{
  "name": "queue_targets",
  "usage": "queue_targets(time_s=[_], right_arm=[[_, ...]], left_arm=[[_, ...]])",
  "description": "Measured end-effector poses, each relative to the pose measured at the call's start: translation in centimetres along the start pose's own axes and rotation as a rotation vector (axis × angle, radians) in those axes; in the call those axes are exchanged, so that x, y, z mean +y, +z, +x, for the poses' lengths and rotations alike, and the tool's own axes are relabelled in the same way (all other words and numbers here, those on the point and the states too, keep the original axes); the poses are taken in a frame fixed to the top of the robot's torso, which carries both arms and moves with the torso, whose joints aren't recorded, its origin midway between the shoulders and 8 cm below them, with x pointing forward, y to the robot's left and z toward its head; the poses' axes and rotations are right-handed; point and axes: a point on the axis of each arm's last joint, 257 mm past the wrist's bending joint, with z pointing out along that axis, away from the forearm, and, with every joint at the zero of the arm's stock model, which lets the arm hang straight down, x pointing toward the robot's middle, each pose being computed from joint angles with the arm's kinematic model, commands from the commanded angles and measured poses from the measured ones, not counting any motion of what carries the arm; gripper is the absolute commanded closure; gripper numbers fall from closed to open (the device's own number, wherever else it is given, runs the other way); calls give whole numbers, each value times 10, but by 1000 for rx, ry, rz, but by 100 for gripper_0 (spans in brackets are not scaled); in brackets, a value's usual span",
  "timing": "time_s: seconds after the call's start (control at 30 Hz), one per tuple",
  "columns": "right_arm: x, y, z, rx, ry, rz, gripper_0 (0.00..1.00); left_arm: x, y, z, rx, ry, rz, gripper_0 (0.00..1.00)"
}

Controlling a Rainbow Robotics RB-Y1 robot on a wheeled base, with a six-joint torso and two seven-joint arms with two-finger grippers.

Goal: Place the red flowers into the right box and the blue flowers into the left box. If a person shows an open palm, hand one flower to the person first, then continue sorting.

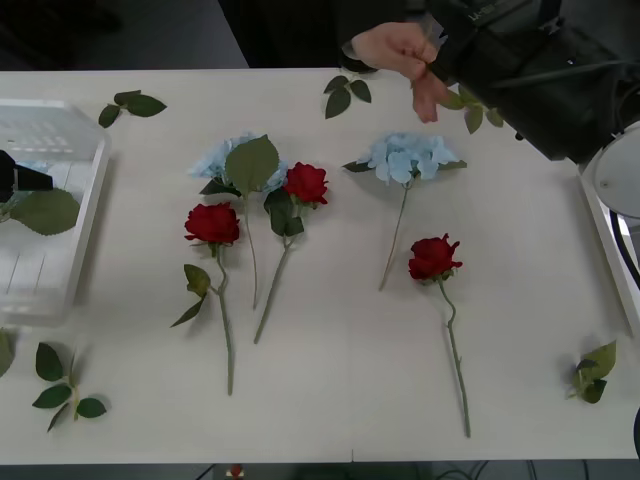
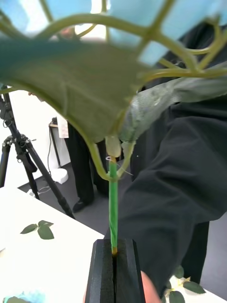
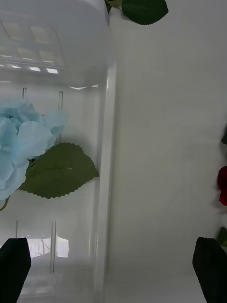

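Observation:
My right gripper (image 2: 113,244) is shut on the thin green stem of a blue flower (image 2: 112,199), whose leaf and pale petals spread close above. In the front view that arm (image 1: 520,70) reaches over the far table edge to the person's hand (image 1: 400,50), which is curled at the gripper's tip, not an open palm. My left gripper (image 3: 113,265) hangs open over the left box (image 3: 106,142), where a blue flower (image 3: 23,142) with a big leaf lies. On the table lie three red flowers (image 1: 212,224) (image 1: 306,183) (image 1: 433,257) and two blue flowers (image 1: 225,155) (image 1: 408,156).
The left box (image 1: 60,140) stands at the table's left edge. The right box (image 1: 607,240) shows partly at the right edge. Loose leaf sprigs (image 1: 130,103) (image 1: 345,92) (image 1: 595,372) (image 1: 65,385) lie scattered. A tripod (image 2: 23,161) stands behind the table.

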Motion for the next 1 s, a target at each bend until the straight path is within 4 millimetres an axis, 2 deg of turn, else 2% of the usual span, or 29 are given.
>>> queue_targets(time_s=[0.43, 0.47, 0.5, 0.53, 0.57, 0.83, 1.0], right_arm=[[-2, -2, -2, -5, 15, 3, 100], [-2, -2, -2, -6, 18, 1, 84], [-2, -2, -2, -6, 18, 1, 32], [-2, -2, -2, -7, 17, 1, 5], [-2, -2, -2, -7, 16, 1, 0], [5, -3, -9, -22, 36, -18, 0], [3, -16, -2, 5, 48, -30, 0]], left_arm=[[0, 0, 0, -1, 0, 0, 0], [0, 0, 0, -1, -1, 0, 0], [0, 0, 0, -2, -1, 0, 0], [1, -1, -1, -3, -2, 0, 0], [1, -1, -1, -5, -3, -1, 0], [5, -6, -6, -21, -16, -3, 0], [5, -6, -6, -21, -16, -3, 0]])
